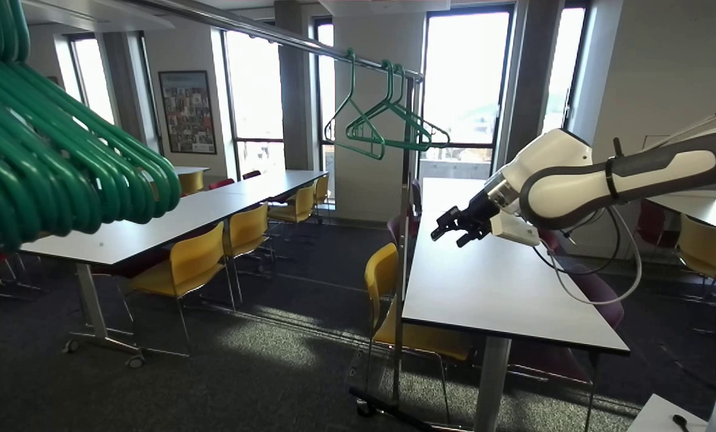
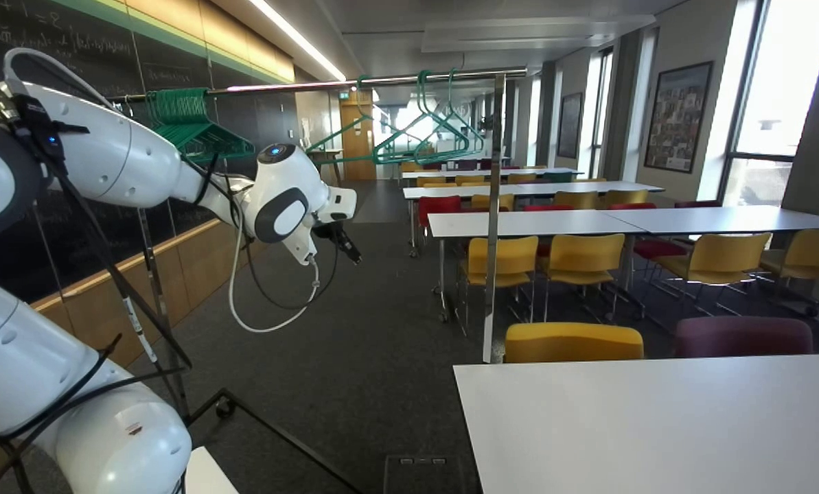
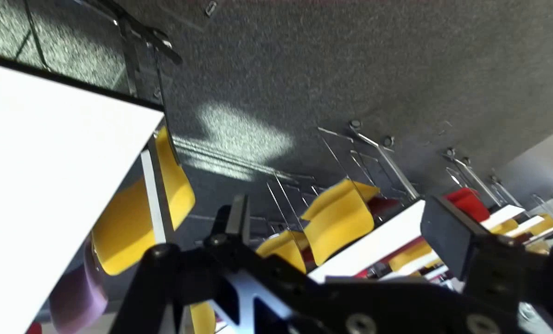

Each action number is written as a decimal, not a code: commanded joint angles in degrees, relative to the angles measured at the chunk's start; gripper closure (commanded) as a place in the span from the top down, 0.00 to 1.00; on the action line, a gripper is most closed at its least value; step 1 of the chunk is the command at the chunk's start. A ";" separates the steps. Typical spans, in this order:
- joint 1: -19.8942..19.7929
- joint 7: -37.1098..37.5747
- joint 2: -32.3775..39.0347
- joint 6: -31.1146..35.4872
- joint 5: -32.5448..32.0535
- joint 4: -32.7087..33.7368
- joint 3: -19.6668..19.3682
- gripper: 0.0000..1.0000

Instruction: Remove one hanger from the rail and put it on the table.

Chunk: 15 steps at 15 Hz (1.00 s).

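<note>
Green hangers hang from the rail point(image 1: 285, 39), which also runs across the top of an exterior view, rail point(image 2: 299, 86). Near its far end are a few spaced hangers, among them a hanger point(image 1: 353, 75) with its hook over the bar. A dense cluster of hangers point(image 1: 63, 156) fills the other end. The table point(image 1: 484, 294) has a bare white top. My gripper point(image 1: 449, 237) hangs in the air, lower than the hangers and apart from them. In the wrist view my gripper point(image 3: 343, 227) stands open with its fingers wide apart and nothing between them; no hanger shows there.
A slim rack upright point(image 2: 493, 219) stands at the rail's end, beside the table. A yellow chair point(image 1: 382, 276) is close to that upright. Another white table point(image 1: 213, 198) with yellow chairs is across the floor. Loose cables point(image 2: 272, 329) droop from my wrist.
</note>
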 commanded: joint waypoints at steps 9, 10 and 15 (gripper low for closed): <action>-14.59 2.20 0.81 18.17 -24.91 1.86 8.94 1.00; -8.87 -1.46 1.75 12.96 -21.21 3.97 5.03 1.00; -13.27 0.77 1.75 16.39 -23.30 2.44 8.22 1.00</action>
